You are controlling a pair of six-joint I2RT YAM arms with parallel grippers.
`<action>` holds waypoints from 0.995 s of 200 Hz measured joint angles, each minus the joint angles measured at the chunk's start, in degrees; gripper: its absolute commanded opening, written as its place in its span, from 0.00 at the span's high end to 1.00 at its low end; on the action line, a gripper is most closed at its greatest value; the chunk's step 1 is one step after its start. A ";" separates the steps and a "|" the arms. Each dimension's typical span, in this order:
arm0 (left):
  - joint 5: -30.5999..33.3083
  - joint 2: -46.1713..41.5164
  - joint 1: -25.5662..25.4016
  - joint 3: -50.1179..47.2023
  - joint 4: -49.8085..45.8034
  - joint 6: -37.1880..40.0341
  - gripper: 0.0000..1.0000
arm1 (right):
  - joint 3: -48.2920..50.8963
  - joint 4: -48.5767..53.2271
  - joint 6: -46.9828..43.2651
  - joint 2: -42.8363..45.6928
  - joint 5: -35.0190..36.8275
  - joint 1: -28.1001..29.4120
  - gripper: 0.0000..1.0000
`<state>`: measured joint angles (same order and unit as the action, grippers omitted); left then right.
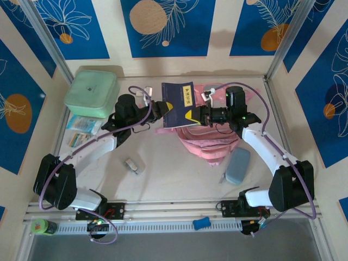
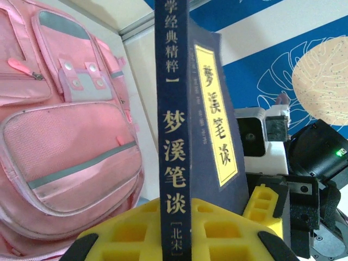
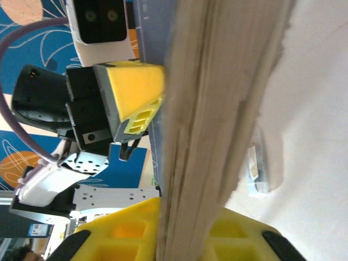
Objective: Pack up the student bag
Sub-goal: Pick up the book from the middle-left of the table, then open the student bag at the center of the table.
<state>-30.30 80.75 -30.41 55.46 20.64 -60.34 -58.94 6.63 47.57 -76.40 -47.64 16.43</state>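
The left gripper (image 1: 159,109) is shut tight on the book (image 1: 179,103). It holds the book by its spine, which sits between the yellow fingers (image 2: 125,234). The right gripper (image 1: 196,116) is closed on the other side of the book, and the page edges sit between its yellow fingers (image 3: 239,239). The book is dark blue with a yellow strip on its cover. The two arms hold it up between them. The pink bag (image 1: 204,144) lies on the table (image 1: 163,174), a little right of the middle. Its far end is under the book and the right gripper. In the left wrist view, its front pockets face up. A green box (image 1: 92,92) sits at the back left, well apart from the bag. A grey case (image 1: 237,166) lies near the bag on the right.
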 measured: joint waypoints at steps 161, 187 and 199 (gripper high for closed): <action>9.86 9.14 -8.07 17.29 -29.75 42.91 0.43 | -5.03 29.97 -11.19 8.20 17.88 -16.94 1.00; 10.60 16.63 -10.40 23.58 -33.79 49.62 0.39 | -4.17 31.58 -11.19 9.86 19.85 -20.63 1.00; 10.88 19.54 -11.54 26.51 -35.76 52.70 0.37 | -3.80 32.28 -11.17 10.14 20.74 -21.86 1.00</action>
<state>-19.42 100.29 -41.95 81.97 -15.11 -7.64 -62.74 38.92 36.40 -66.26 -26.89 -5.43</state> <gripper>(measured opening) 0.617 0.112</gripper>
